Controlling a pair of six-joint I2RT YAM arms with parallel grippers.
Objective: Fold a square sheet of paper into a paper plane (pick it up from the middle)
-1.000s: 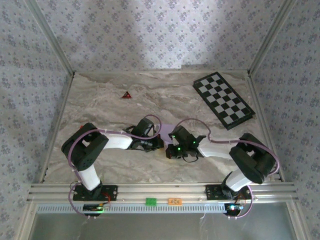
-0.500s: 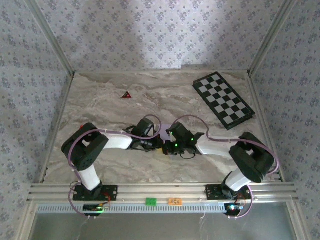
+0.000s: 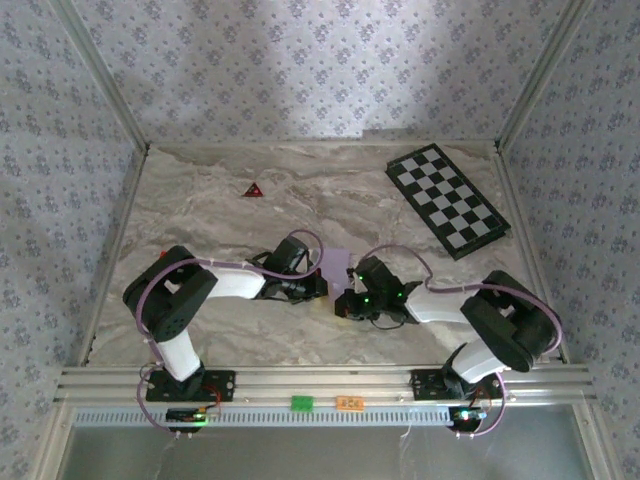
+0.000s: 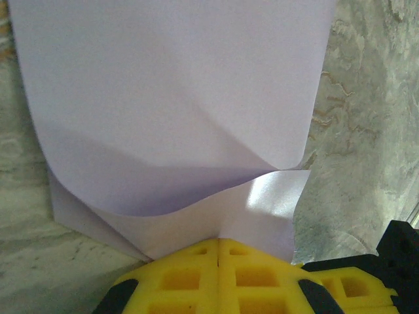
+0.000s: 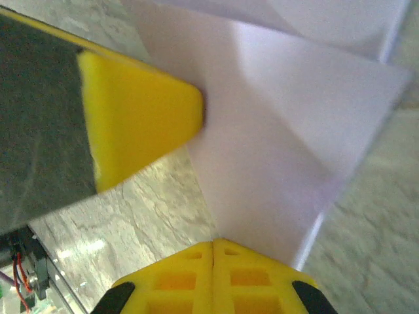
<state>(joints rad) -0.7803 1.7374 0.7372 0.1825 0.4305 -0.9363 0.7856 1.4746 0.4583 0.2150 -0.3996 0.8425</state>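
The sheet [image 4: 177, 98] is clamped by the shut left fingers [image 4: 218, 252] and right fingers [image 5: 213, 252], the latter now drawn back toward 5 o'clock, probably to stretch a fold.

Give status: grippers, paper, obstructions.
Left gripper shut on the square sheet of paper. Right gripper shut on it too. Sheet partly folded, mid-table. Checkered board and red triangle well clear.

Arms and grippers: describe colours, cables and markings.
Both the left arm and right arm have black joint housings, white link shells and looping lilac cables. On the left gripper and right gripper, yellow pads with square recesses sit on black mounts.
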